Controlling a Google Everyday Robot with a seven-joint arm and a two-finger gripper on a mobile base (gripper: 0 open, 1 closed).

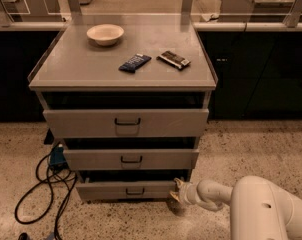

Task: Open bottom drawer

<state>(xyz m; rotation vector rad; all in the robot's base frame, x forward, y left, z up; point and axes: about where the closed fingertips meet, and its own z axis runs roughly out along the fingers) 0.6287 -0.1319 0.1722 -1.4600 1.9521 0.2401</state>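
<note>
The bottom drawer (106, 190) is the lowest of three grey drawers in the cabinet, with a small dark wire handle (135, 191). Its front stands slightly forward, with a dark gap above it. My gripper (175, 190) is at the drawer front's right end, low near the floor, at the tip of my white arm (216, 194), which reaches in from the lower right. The gripper is well to the right of the handle.
The middle drawer (131, 159) and top drawer (126, 122) sit above. On the cabinet top (81, 69) are a white bowl (105, 34) and two dark snack bars (135, 62) (173, 59). Black cables (41, 189) lie on the speckled floor at left. Dark cabinets stand behind.
</note>
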